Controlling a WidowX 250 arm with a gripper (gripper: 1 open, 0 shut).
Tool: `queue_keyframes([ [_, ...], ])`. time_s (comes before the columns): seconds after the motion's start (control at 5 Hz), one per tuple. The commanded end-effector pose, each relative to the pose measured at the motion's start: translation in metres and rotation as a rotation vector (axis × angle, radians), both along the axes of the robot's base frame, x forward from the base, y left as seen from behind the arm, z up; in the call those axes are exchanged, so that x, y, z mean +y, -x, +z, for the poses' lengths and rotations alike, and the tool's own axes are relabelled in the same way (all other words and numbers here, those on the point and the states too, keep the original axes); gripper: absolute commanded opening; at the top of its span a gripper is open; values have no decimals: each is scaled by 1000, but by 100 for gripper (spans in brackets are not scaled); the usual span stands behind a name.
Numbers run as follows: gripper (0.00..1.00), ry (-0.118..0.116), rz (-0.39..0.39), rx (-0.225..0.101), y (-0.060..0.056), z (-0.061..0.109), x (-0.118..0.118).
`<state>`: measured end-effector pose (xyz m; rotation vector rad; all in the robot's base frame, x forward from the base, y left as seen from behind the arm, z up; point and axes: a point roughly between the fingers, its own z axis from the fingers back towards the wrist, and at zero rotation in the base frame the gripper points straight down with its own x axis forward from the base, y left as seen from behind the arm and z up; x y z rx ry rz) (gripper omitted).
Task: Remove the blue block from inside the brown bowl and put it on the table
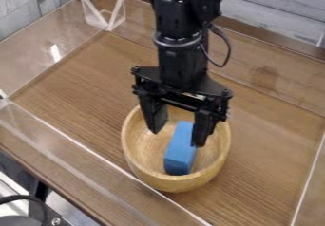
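The blue block (181, 150) lies inside the brown bowl (140, 158), leaning from the bowl's floor up toward its far rim. My gripper (180, 122) hangs straight down over the bowl, open, its two black fingers spread wide on either side of the block's upper end. The fingertips reach inside the rim, and the block is not gripped. The bowl rests on the table (89, 87) near its front right part.
Low clear acrylic walls (51, 144) border the tabletop on all sides. A clear angled piece (105, 13) stands at the far left wall. The arm's black column (181, 26) rises behind the bowl.
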<state>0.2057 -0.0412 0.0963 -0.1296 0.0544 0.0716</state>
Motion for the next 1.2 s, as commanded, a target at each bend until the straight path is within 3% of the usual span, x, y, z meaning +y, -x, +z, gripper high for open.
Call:
queue_keyframes([
  [0.0, 100, 16, 14, -55, -6, 10, 4],
  [0.6, 100, 46, 26, -75, -7, 10, 10],
  [1.0, 100, 54, 30, -83, -7, 3, 9],
])
